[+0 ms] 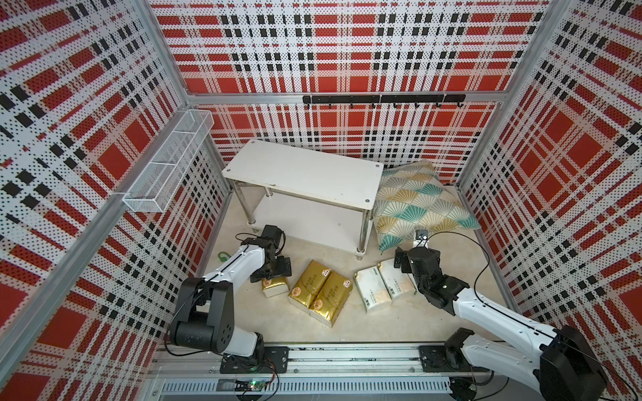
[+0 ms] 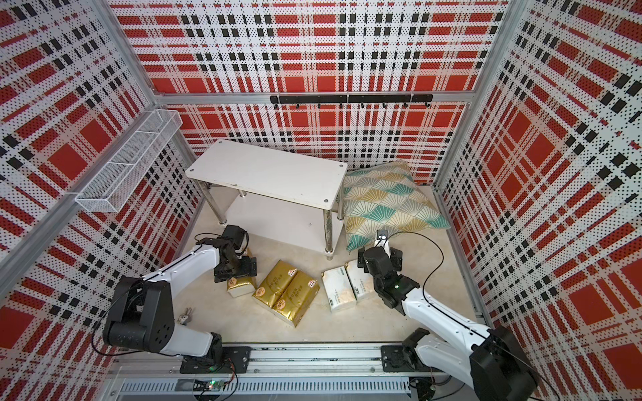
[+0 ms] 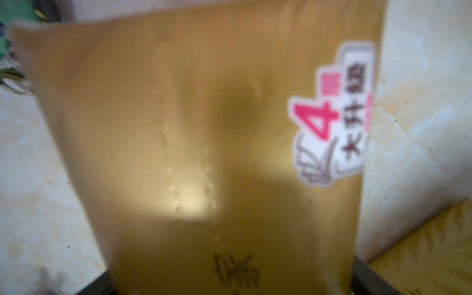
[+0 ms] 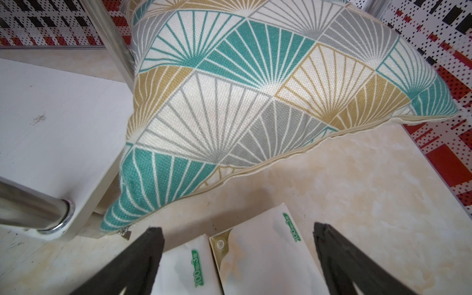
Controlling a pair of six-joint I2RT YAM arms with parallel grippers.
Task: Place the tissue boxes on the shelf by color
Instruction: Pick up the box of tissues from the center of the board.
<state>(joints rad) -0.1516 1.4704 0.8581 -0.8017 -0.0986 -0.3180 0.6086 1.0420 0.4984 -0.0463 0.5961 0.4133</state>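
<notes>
Three gold tissue boxes lie on the floor in front of the shelf [image 1: 305, 170]. My left gripper [image 1: 274, 274] is down over the leftmost gold one [image 1: 276, 286]. In the left wrist view that box [image 3: 204, 140] fills the frame, and the black fingers [image 3: 367, 281] are open at its two sides. The other two gold boxes [image 1: 307, 283] [image 1: 330, 298] lie side by side. Two white tissue boxes [image 1: 370, 290] [image 1: 394, 279] lie to the right. My right gripper [image 4: 237, 228] hangs open above their far ends, and its arm hides part of them in both top views.
A teal-and-gold pillow [image 1: 417, 205] leans against the shelf's right end, close to the right wrist. A white wire basket [image 1: 166, 166] hangs on the left wall and a black hook rail [image 1: 382, 99] on the back wall. A small green trinket [image 1: 222, 257] lies by the left arm.
</notes>
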